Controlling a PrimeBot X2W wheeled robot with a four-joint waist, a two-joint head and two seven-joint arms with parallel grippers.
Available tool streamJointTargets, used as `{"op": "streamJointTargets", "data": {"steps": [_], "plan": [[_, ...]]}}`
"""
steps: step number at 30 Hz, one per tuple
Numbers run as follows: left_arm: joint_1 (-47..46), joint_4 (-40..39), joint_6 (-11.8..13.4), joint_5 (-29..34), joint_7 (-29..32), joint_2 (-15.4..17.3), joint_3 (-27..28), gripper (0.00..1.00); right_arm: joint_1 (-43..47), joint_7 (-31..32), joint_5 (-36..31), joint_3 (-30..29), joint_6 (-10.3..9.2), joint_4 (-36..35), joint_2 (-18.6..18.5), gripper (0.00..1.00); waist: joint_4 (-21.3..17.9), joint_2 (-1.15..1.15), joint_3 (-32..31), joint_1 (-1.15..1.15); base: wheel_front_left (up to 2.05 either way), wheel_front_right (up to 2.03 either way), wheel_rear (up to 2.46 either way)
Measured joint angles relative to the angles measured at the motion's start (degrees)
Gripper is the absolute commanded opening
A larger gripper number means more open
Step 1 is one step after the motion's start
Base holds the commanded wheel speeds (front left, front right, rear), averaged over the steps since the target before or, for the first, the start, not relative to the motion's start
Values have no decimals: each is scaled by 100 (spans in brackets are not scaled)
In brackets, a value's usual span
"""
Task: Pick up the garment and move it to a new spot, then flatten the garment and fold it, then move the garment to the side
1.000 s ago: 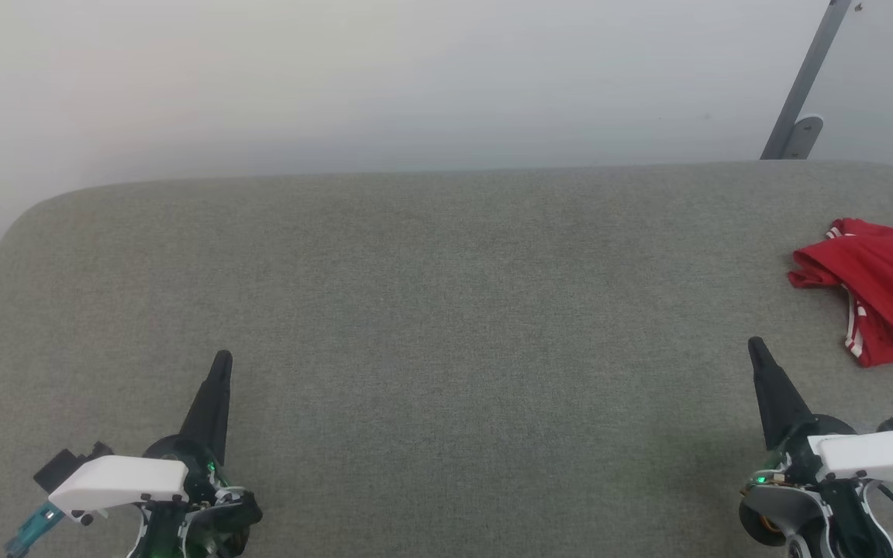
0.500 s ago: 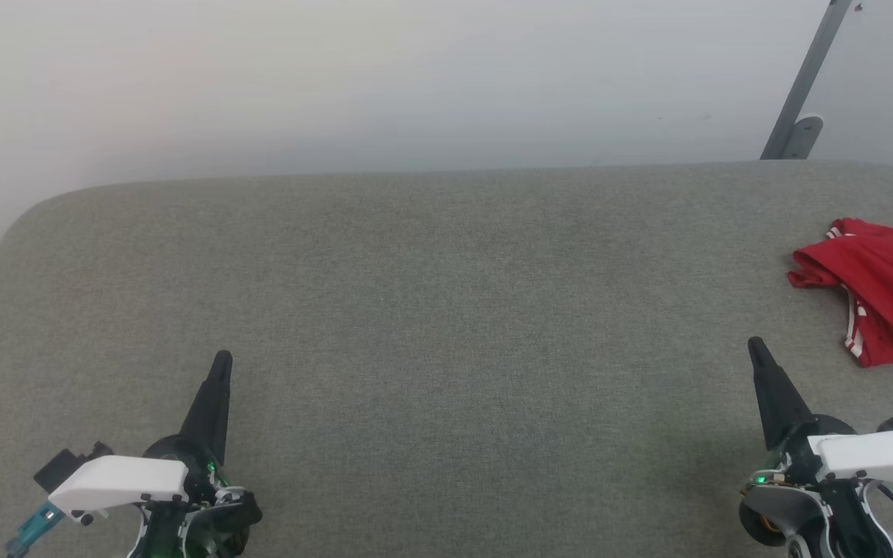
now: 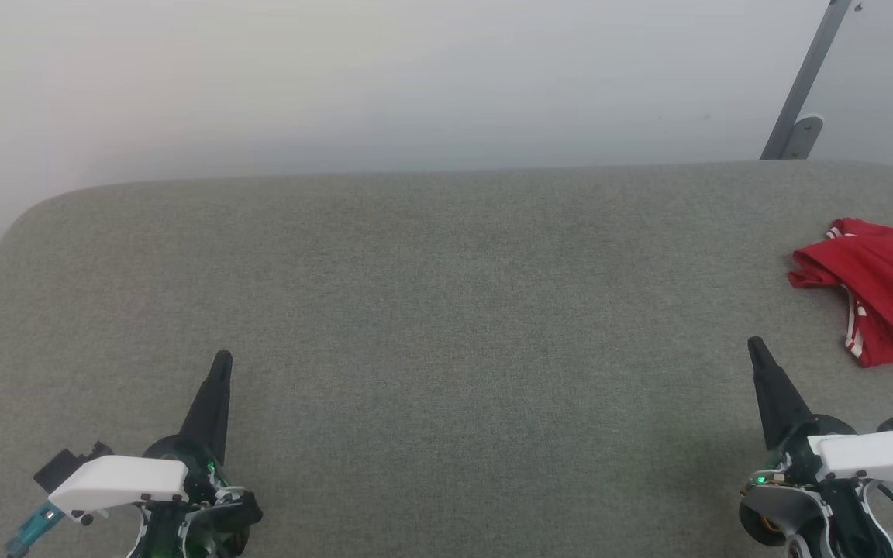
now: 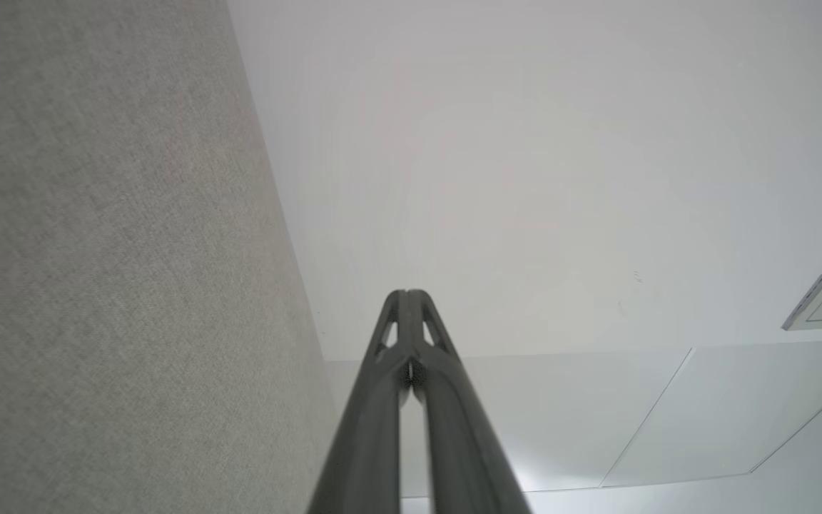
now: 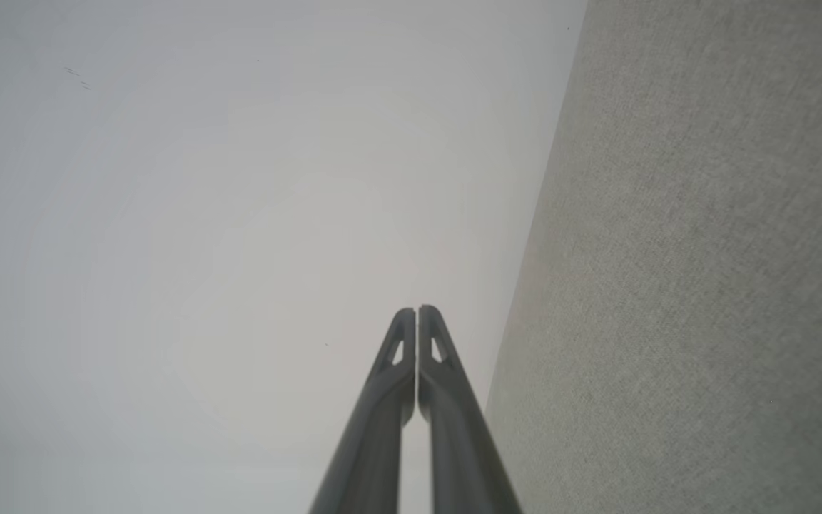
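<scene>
Both my grippers are sitting shut over the grey surface, and the garment is lying at the far right.

At 7 o'clock in the head view, my left gripper (image 3: pixel 222 358) is pointing toward 12, its two dark fingers pressing together tip to tip and gripping nothing. The grey fabric surface (image 3: pixel 446 310) is spreading across the middle. At 5 o'clock, my right gripper (image 3: pixel 755 342) is pointing toward 12 as well, its jaws meeting along their length and holding nothing. At 3 o'clock, apart from that gripper's tip, the garment (image 3: pixel 884 291) is lying crumpled in a red heap and running past the picture's right edge. White-striped trim is showing along its lower-left fold and top-left corner.
</scene>
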Motion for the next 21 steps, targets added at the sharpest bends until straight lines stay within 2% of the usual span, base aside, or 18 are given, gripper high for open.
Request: {"op": "streamJointTargets", "data": {"steps": [21], "plan": [[0, 0, 0, 0, 0, 0, 0, 0, -1, 1, 0, -1, 0, 0, 0, 0, 0, 0, 0, 0, 0, 0, 0]]}}
